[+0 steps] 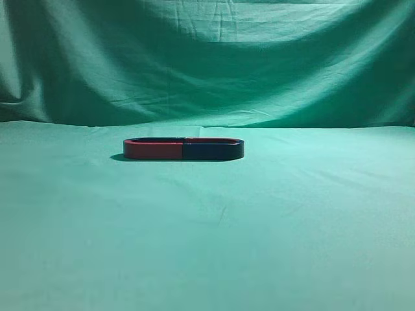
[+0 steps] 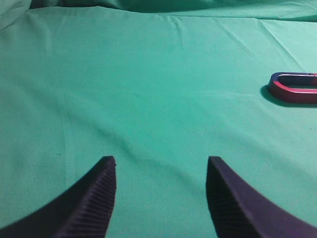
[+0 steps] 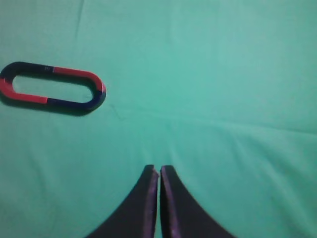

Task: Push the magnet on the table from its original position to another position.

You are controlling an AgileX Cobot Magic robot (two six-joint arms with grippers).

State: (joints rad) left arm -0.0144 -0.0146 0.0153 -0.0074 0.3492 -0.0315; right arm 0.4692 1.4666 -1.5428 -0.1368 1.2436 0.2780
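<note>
The magnet [image 1: 213,151], flat, with red and dark navy in alternating quarters, lies on the green table [image 1: 207,246] as one low oval. In the right wrist view the oval lies at the upper left, with the magnet's right end [image 3: 91,101] towards my right gripper [image 3: 159,168]. That gripper is shut on nothing, well short of the oval and to its right. My left gripper [image 2: 161,161] is open and empty over bare cloth. In the left wrist view only the oval's left end [image 2: 290,93] shows, far right. Neither gripper shows in the exterior view.
A draped green cloth backdrop [image 1: 207,58] hangs behind the table. The cloth on the table has slight wrinkles [image 3: 198,119]. Nothing else stands on it.
</note>
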